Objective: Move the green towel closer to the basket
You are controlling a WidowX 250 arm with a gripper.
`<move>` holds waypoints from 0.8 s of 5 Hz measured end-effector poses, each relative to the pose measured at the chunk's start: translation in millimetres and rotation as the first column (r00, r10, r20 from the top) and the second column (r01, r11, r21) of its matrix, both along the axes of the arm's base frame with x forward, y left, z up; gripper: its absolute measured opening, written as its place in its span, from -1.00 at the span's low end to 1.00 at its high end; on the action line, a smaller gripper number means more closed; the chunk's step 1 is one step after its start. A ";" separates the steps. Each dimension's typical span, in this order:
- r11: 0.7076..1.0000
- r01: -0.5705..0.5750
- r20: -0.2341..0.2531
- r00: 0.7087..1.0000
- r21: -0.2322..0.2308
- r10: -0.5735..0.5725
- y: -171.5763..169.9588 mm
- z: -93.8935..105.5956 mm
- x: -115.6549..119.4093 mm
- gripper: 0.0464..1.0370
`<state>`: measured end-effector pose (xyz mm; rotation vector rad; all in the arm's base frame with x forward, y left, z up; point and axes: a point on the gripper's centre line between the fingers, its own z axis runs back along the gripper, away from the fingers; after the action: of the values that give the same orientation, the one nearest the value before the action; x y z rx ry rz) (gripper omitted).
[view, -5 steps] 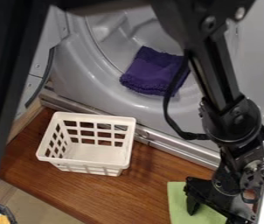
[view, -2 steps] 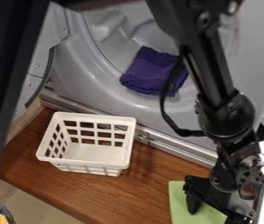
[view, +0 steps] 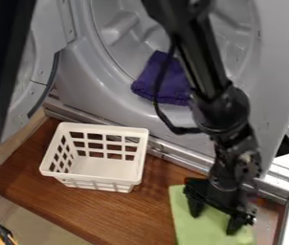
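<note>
Gripper [view: 213, 224] on the green towel [view: 188, 230], jaws wide
It lies on the worktop [view: 96, 213], apart from the white basket [view: 105, 128]; the jaws seem pressed down, suited to dragging rather than lifting.

On my feed this looks like a laundry spot: a grey washer or dryer front [view: 86, 86] with a big round opening, a fluffy purple cloth [view: 147, 80] at its lower lip, and a white openwork plastic basket [view: 108, 128] and green cloth towel [view: 186, 222] on brown wood [view: 64, 201]. Home or lab, I can't tell.
</note>
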<state>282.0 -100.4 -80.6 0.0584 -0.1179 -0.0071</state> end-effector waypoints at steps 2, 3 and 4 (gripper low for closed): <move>0.996 -0.072 0.010 0.997 0.061 0.072 41.7 2.0 15.4 0.92; 0.985 -0.145 0.012 0.989 0.092 0.144 67.4 4.2 8.9 0.92; 0.974 -0.207 0.004 0.978 0.091 0.207 82.9 3.4 -2.4 0.92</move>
<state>279.6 -17.5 -77.2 0.1614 -0.1058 0.1959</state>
